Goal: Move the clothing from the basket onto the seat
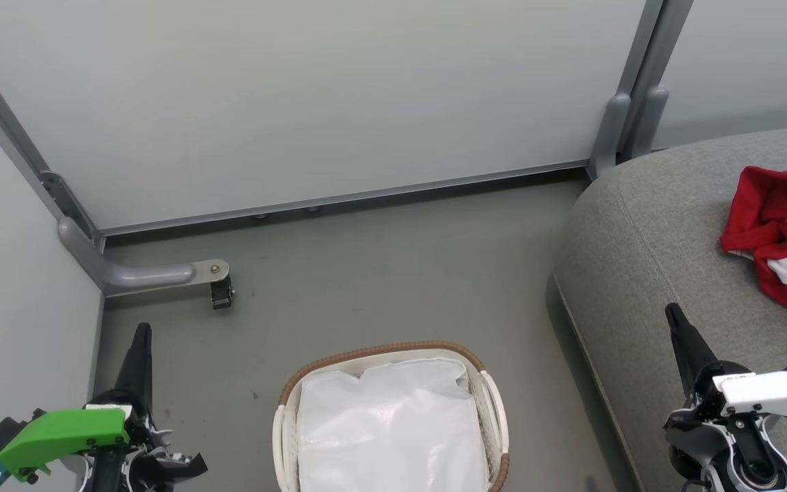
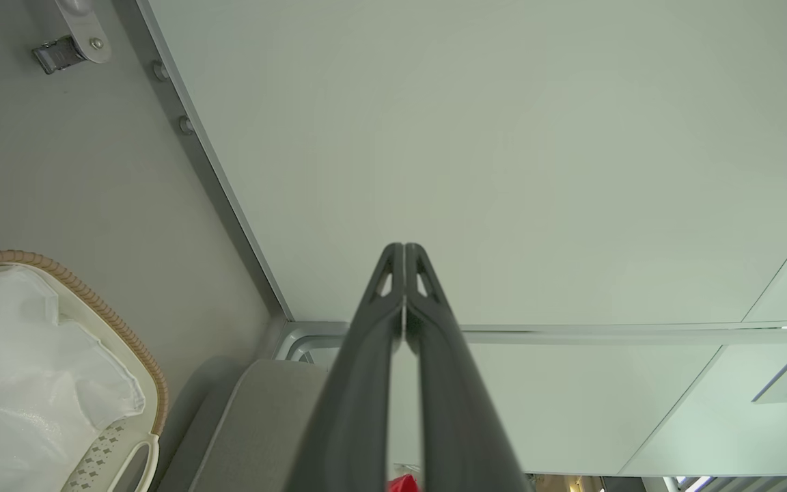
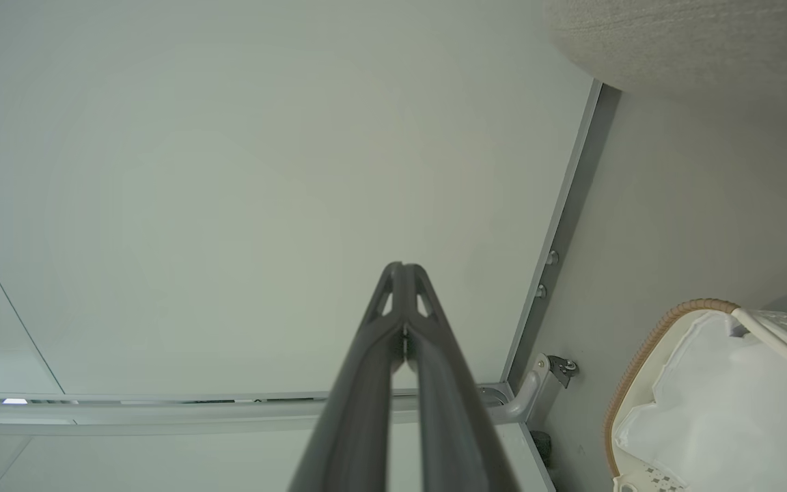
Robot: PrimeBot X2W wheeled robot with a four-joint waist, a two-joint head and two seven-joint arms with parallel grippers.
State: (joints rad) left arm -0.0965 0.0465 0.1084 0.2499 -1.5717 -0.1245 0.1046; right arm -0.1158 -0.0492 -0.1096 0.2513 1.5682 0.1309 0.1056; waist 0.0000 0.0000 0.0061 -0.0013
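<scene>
The red clothing [image 1: 786, 236] with white parts lies crumpled on the grey seat [image 1: 667, 225] at the right edge of the head view. The white basket [image 1: 284, 427] with its brown woven rim stands on the floor at bottom centre, and inside it I see a white liner. My left gripper [image 1: 142, 331] is shut and holds nothing, about level to the left of the basket. My right gripper [image 1: 672, 311] is shut and holds nothing, over the seat's near part. Each wrist view shows its own tips pressed together: left gripper [image 2: 404, 247], right gripper [image 3: 402, 266]. A sliver of the clothing [image 2: 404, 484] peeks at the bottom of the left wrist view.
Pale partition panels [image 1: 339, 96] close off the back and left, with a grey foot and castor [image 1: 219, 290] on the floor at the left. Grey floor [image 1: 400, 273] lies between the basket and the panels. The seat [image 3: 694, 41] and the basket [image 3: 646, 355] show in the right wrist view.
</scene>
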